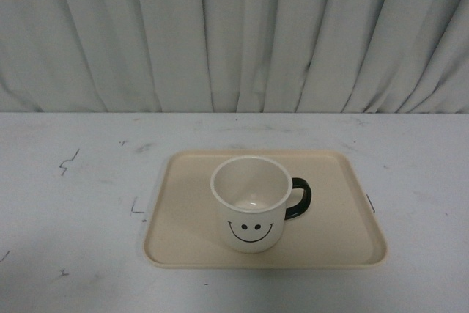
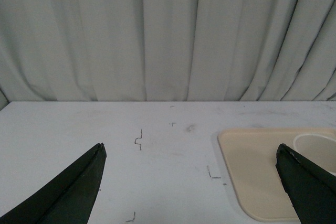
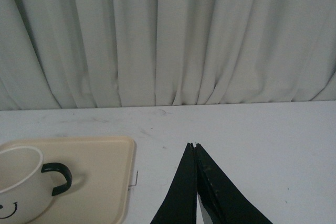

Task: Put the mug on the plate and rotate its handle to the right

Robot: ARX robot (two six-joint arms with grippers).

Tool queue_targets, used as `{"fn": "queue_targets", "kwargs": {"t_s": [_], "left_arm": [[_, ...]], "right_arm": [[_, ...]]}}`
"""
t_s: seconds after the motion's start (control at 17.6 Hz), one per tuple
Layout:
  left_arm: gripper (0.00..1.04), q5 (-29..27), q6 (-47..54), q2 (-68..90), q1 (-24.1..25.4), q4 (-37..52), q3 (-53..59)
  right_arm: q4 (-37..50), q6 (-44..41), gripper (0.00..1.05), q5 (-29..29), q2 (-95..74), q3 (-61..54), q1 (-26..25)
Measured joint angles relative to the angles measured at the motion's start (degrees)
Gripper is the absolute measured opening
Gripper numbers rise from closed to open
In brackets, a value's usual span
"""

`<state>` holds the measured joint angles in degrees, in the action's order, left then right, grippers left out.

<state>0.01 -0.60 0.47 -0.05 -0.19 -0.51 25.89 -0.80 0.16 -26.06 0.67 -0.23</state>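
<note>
The cream-white mug (image 1: 249, 205) stands upright in the middle of the beige plate (image 1: 337, 236), its black smiley face toward the camera. Its dark handle (image 1: 299, 199) points right. Neither arm shows in the front view. In the left wrist view my left gripper (image 2: 190, 153) is open and empty over bare table, left of the plate (image 2: 252, 177); the mug's rim (image 2: 315, 142) shows beyond one finger. In the right wrist view my right gripper (image 3: 192, 145) is shut and empty, right of the plate (image 3: 105, 166), apart from the mug (image 3: 21, 184) and handle (image 3: 59, 176).
The white table (image 1: 73, 240) carries small dark pen marks (image 1: 68, 161) and corner marks beside the plate's left edge (image 1: 136, 207) and right edge (image 1: 371, 203). A pale pleated curtain (image 1: 234, 34) hangs behind the table's far edge.
</note>
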Motion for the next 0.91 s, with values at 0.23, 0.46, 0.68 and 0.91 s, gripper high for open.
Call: {"fn": "queue_targets", "kwargs": {"t_s": [0.23, 0.46, 0.68, 0.91], "left_arm": [[0.98, 0.0, 0.0, 0.0, 0.0, 0.0, 0.0], [0.98, 0.0, 0.0, 0.0, 0.0, 0.0, 0.0], [0.98, 0.0, 0.0, 0.0, 0.0, 0.0, 0.0], [0.98, 0.0, 0.0, 0.0, 0.0, 0.0, 0.0]], "right_arm": [[-6.1, 0.0, 0.02, 0.0, 6.4, 0.0, 0.0], [-10.5, 0.0, 0.02, 0.0, 10.9, 0.0, 0.0], [-13.9, 0.0, 0.02, 0.0, 14.2, 0.0, 0.0], [-15.8, 0.0, 0.02, 0.0, 16.0, 0.0, 0.0]]}}
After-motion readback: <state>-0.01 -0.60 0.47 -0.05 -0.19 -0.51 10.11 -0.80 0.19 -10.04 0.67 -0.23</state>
